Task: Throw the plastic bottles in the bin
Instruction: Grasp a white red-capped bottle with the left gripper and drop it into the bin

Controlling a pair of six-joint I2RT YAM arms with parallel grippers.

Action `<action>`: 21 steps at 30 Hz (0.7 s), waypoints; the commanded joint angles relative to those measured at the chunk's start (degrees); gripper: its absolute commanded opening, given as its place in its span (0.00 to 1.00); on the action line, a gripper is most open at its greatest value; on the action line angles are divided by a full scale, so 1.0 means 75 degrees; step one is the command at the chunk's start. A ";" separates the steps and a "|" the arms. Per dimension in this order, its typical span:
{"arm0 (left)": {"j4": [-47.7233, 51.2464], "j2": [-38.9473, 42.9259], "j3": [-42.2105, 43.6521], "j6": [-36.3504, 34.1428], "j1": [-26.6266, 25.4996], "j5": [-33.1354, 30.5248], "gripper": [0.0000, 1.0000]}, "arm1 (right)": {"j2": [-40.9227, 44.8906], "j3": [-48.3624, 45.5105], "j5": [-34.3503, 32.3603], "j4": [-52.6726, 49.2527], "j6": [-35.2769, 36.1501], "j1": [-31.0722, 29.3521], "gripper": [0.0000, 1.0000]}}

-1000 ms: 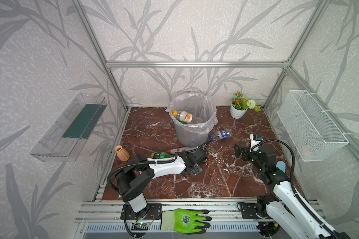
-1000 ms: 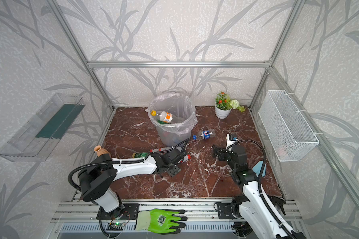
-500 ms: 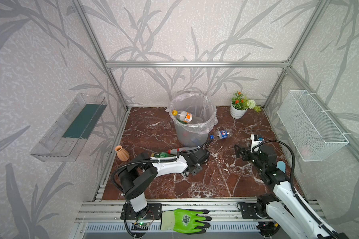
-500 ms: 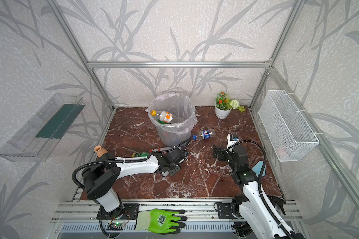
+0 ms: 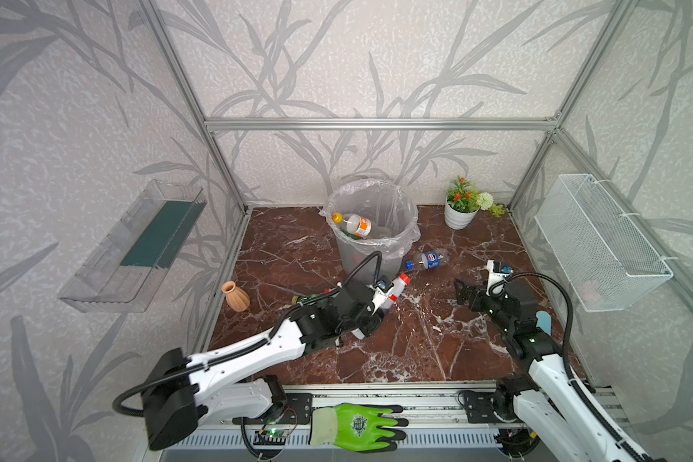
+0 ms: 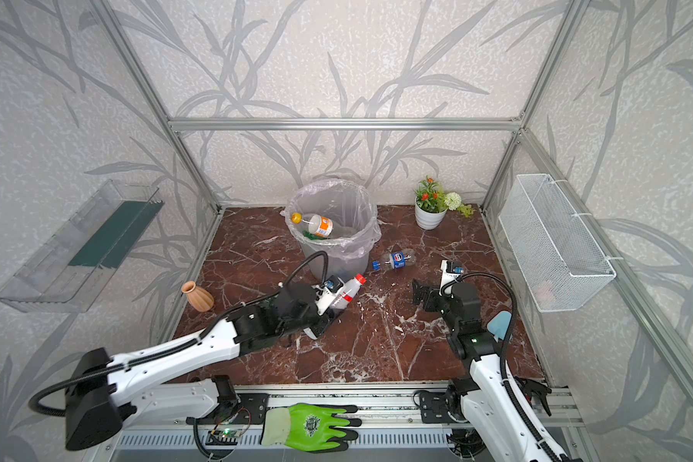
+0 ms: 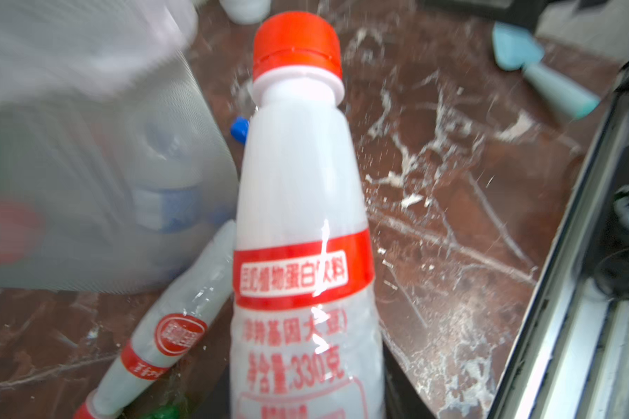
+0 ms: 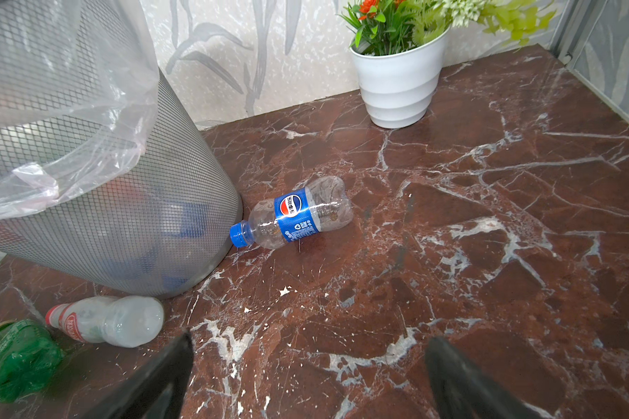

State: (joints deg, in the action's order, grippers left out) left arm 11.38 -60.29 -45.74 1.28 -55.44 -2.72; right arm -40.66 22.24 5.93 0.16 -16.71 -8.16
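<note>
My left gripper (image 5: 380, 299) is shut on a white bottle with a red cap and red band (image 5: 395, 287) (image 7: 298, 217), held tilted just off the floor in front of the bin (image 5: 357, 260) (image 6: 339, 256). A second white bottle (image 7: 171, 326) (image 8: 106, 319) and a green bottle (image 8: 19, 355) lie at the bin's foot. A clear bottle with a blue label (image 5: 431, 259) (image 8: 298, 214) lies right of the bin. An orange-labelled bottle (image 5: 357, 225) rests inside the bin. My right gripper (image 5: 463, 294) (image 8: 307, 362) hangs open and empty, short of the blue-labelled bottle.
A terracotta vase (image 5: 235, 296) stands at the left edge. A white flower pot (image 5: 461, 216) is in the back right corner. A wire basket (image 5: 601, 248) hangs on the right wall, a clear shelf (image 5: 137, 248) on the left. A green glove (image 5: 357, 426) lies on the front rail.
My left gripper has shut on the white red-capped bottle and raised it off the floor towards the bin. The right arm has barely moved.
</note>
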 commanded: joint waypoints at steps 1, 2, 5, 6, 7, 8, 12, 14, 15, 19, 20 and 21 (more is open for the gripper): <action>-0.0966 0.1362 0.0142 -0.0174 -0.0008 -0.0789 0.39 | 0.0112 -0.0071 0.0095 0.0136 -0.0092 0.0056 0.99; -0.1270 0.1793 0.0191 -0.0367 -0.0003 -0.0981 0.40 | 0.0108 -0.0071 0.0106 0.0160 -0.0104 0.0057 0.99; -0.2269 0.2637 0.0073 -0.1115 0.0032 -0.1291 0.41 | 0.0099 -0.0054 0.0134 0.0222 -0.0150 0.0081 0.99; -0.2503 0.2788 -0.0069 -0.1393 0.0033 -0.1340 0.41 | 0.0100 -0.0030 0.0146 0.0236 -0.0155 0.0082 0.99; -0.2669 0.2875 -0.0214 -0.1614 0.0046 -0.1366 0.41 | 0.0102 -0.0018 0.0161 0.0236 -0.0168 0.0082 0.99; -0.2951 0.2936 -0.0365 -0.1808 0.0044 -0.1406 0.41 | 0.0102 -0.0003 0.0164 0.0236 -0.0174 0.0092 0.99; -0.4029 0.2783 -0.0859 -0.2537 0.0079 -0.1152 0.41 | 0.0125 0.0046 0.0181 0.0246 -0.0219 0.0092 0.99; -0.4277 0.2425 -0.1187 -0.2826 0.0123 -0.1103 0.41 | 0.0131 0.0068 0.0199 0.0250 -0.0243 0.0087 0.99; -0.4302 0.2156 -0.1406 -0.2897 0.0197 -0.1129 0.41 | 0.0130 0.0079 0.0216 0.0275 -0.0262 0.0089 0.99; -0.4046 0.0773 -0.2219 -0.1706 0.1355 -0.0324 0.43 | 0.0103 0.0128 0.0313 0.0381 -0.0344 0.0092 0.99; -0.3781 0.0304 -0.2486 -0.1041 0.1894 0.0045 0.44 | 0.0087 0.0157 0.0359 0.0398 -0.0359 0.0092 0.99; -0.3503 -0.0209 -0.2821 -0.0586 0.2304 0.0286 0.46 | 0.0072 0.0185 0.0391 0.0392 -0.0366 0.0092 0.99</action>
State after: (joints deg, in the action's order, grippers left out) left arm -18.28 -54.06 -63.16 -11.55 -44.31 -6.66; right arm -40.45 22.24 7.51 0.99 -18.70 -7.75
